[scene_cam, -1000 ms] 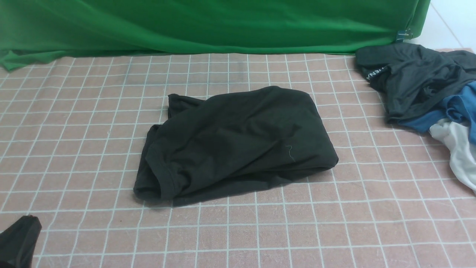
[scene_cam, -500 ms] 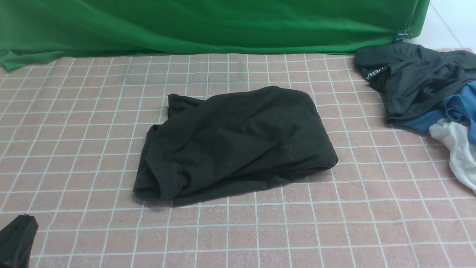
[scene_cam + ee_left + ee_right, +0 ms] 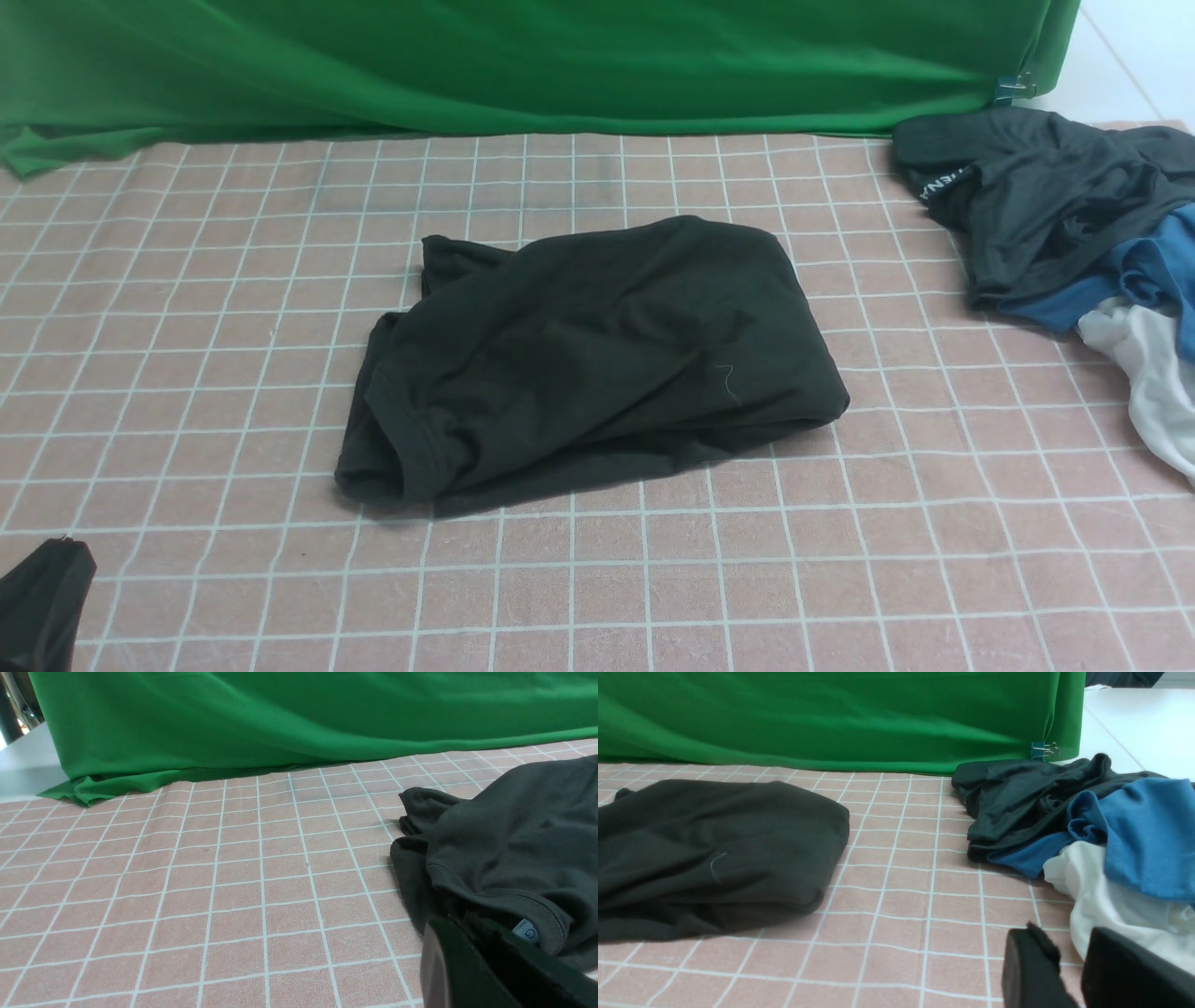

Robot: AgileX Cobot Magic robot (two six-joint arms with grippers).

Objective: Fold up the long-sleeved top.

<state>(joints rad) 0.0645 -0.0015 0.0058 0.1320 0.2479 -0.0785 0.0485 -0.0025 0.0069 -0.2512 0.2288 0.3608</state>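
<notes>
Left gripper [image 3: 472, 933] fingers pressed together, nothing between them, hanging low over the near left corner of the tabletop, well to the left of the collar end of the top. Right gripper [image 3: 1069, 961] fingers [image 3: 1029, 970] a narrow gap apart, empty, low over the near right part of the tabletop, close to the white cloth. Tabletop [image 3: 187, 327] covered in a pink cloth with a white grid. Green backdrop [image 3: 523, 65] hangs along the far edge, its hem resting on the cloth, pinned by a clip [image 3: 1013, 89] at the far right corner. The long-sleeved top [image 3: 588, 359] lies at the middle of the tabletop, folded into a compact, rumpled bundle; ribbed neckline at its near left end, a white label showing inside it in the left wrist view; sleeves and print not visible. Heap at the far right corner: dark grey garment [image 3: 1036, 201] with a white-lettered band on top, blue shirt [image 3: 1148, 271] under it, white cloth [image 3: 1148, 373] nearest, at the right edge. Heap well apart from the top.
</notes>
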